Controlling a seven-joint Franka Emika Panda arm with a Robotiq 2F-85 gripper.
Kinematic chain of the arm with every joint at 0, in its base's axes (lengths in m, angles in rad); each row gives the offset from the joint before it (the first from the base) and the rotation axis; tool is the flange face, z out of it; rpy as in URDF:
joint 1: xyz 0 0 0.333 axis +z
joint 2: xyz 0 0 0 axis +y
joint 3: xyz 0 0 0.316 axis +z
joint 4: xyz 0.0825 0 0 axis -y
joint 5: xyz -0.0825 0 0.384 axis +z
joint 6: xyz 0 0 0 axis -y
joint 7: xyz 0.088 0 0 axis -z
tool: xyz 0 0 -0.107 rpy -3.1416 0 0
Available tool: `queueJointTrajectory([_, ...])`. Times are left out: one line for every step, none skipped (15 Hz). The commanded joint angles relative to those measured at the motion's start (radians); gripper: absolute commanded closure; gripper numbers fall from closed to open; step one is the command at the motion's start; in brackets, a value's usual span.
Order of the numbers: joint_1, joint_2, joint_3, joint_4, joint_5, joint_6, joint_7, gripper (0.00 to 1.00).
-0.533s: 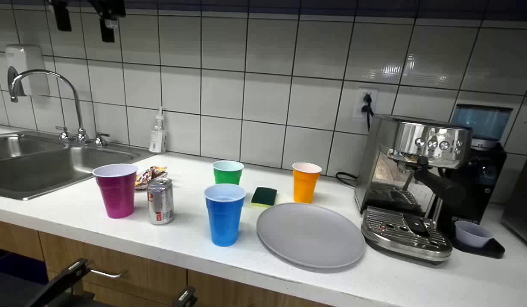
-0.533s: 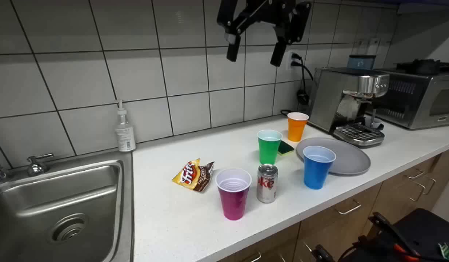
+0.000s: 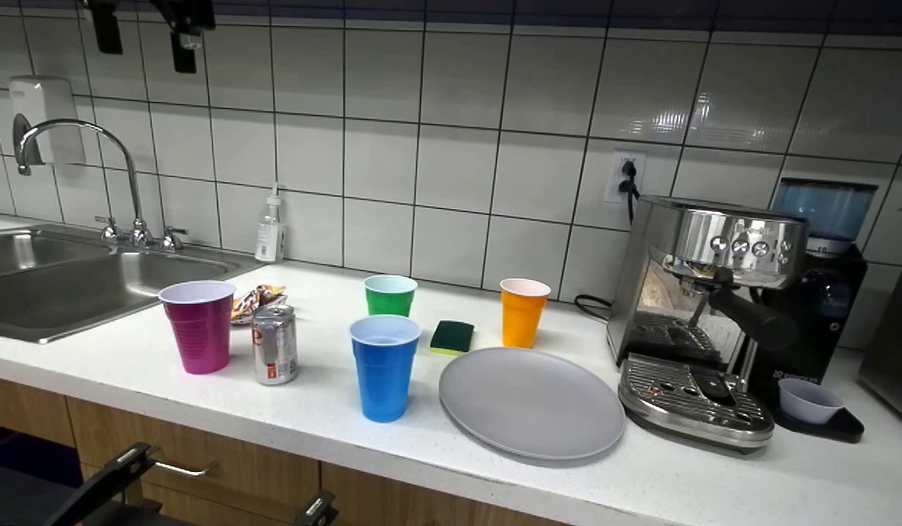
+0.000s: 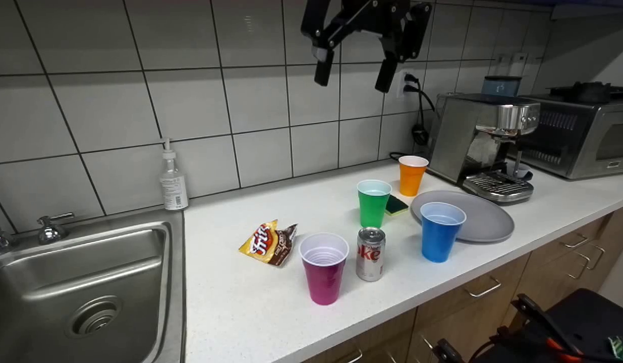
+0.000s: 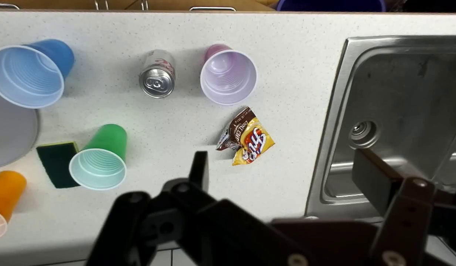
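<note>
High over the white speckled counter, well apart from everything on it, I have the black two-fingered gripper spread wide, with nothing between its fingers. Nearest the gap in the wrist view is the crumpled yellow-and-brown foil snack bag. It lies on the counter between the rectangular stainless-steel sink and the green plastic cup with a pale inside, just beside the tall magenta plastic cup.

That closeness is what worries me. With the fingers this far apart, a descent slightly off-line could let one clip the magenta cup, and something so tall and thin-walled would likely topple. It might then knock the silver aluminium can standing near it; whether that is full, I cannot tell. Drift the opposite way and a finger could catch the sink's raised rim, since one fingertip shows against the sink in my wrist view.

The bag itself I judge slippery and uneven: pinched only at a corner, it may slide loose; squeezed hard, it may crush. Depth reads poorly from where I sit, so trusting the wrist view alone could leave me short of the bag or pressing into the counter.
</note>
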Motion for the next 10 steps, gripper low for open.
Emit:
queueJointTrajectory([-0.004,0.0,0.003,0.003,0.002,-0.004,-0.002,0.0])
queueJointTrajectory([-0.004,0.0,0.003,0.003,0.002,-0.004,-0.002,0.0])
queueJointTrajectory([-0.004,0.0,0.003,0.003,0.002,-0.004,-0.002,0.0])
queueJointTrajectory([-0.004,0.0,0.003,0.003,0.002,-0.004,-0.002,0.0])
queueJointTrajectory([-0.004,0.0,0.003,0.003,0.002,-0.004,-0.002,0.0])
queueJointTrajectory([-0.004,0.0,0.003,0.003,0.002,-0.004,-0.002,0.0])
queueJointTrajectory([-0.005,0.002,0.004,-0.002,-0.003,0.003,-0.007,0.0])
queueJointTrajectory([-0.005,0.005,0.006,-0.005,-0.006,0.01,-0.011,0.0])
queueJointTrajectory([-0.005,0.01,0.008,-0.01,-0.008,0.019,-0.013,0.0])
queueJointTrajectory([-0.004,0.017,0.01,-0.013,-0.007,0.028,-0.013,0.0])
